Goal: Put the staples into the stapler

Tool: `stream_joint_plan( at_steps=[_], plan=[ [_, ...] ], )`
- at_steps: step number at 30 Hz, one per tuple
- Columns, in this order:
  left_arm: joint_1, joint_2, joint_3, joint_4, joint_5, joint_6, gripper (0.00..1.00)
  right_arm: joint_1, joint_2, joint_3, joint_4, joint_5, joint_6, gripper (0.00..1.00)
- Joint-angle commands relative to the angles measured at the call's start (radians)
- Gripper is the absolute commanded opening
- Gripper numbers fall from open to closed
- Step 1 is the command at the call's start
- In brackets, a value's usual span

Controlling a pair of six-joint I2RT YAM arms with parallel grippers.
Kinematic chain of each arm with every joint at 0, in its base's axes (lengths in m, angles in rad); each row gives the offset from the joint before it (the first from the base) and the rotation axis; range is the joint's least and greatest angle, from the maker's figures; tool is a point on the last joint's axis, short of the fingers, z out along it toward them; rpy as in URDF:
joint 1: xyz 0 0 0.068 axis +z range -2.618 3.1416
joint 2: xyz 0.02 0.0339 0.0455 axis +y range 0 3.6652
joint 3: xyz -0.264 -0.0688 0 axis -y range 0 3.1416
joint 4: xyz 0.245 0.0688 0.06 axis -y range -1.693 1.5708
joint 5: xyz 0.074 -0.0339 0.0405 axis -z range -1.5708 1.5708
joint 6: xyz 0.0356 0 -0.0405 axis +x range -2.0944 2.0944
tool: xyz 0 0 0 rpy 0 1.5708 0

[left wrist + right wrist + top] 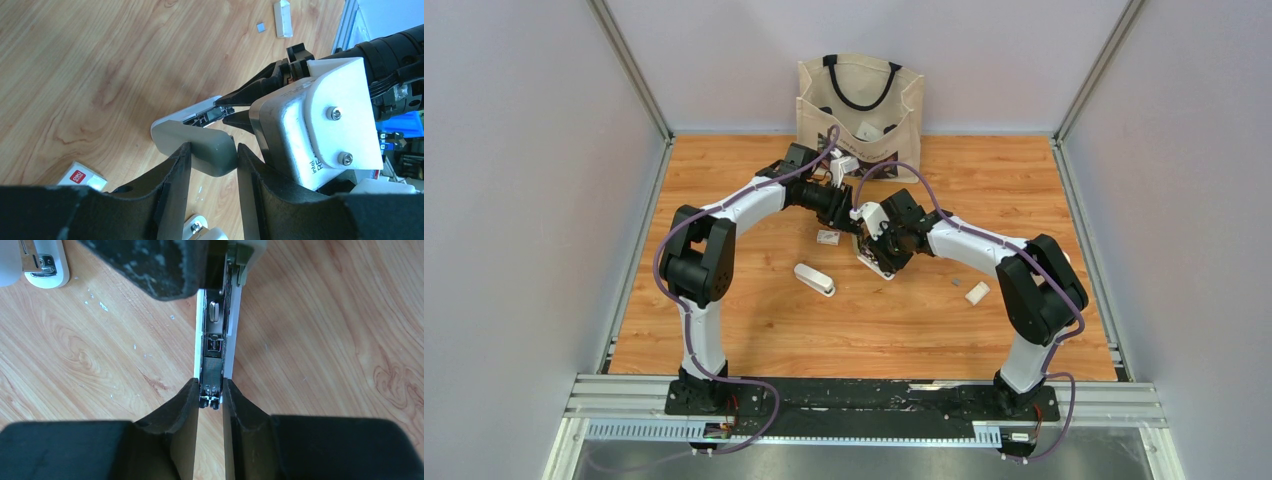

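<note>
A white and grey stapler [192, 135] stands open on the table at the centre, held from both sides. In the left wrist view my left gripper [212, 150] is around its rounded grey end. In the right wrist view my right gripper [211, 390] is shut on the end of the stapler's [214, 350] open metal magazine, and the channel shows lengthwise. In the top view the left gripper [857, 220] and the right gripper [879, 250] meet there. The staples [260, 27], a tiny grey strip, lie loose on the table at the right [954, 283], apart from both grippers.
A second white stapler [814, 279] lies left of centre on the wooden table [754, 330]. A small red and white staple box [828, 237] sits beside the left gripper. A white block [977, 293] lies near the staples. A canvas bag [860, 105] stands at the back.
</note>
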Motion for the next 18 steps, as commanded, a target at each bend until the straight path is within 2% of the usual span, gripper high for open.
stream_joint_plan(
  at_steps=[1, 9, 18],
  plan=[
    [-0.054, -0.048, -0.014, -0.015, 0.134, 0.011, 0.48, 0.006, 0.014, 0.015, 0.014, 0.021, -0.015, 0.24],
    [-0.053, -0.093, -0.03, 0.028, 0.175, -0.021, 0.56, 0.006, 0.016, 0.015, 0.018, 0.024, -0.014, 0.24],
    [-0.053, -0.123, -0.042, 0.016, 0.181, 0.003, 0.59, 0.006, 0.01, 0.012, 0.019, 0.027, -0.015, 0.24]
  ],
)
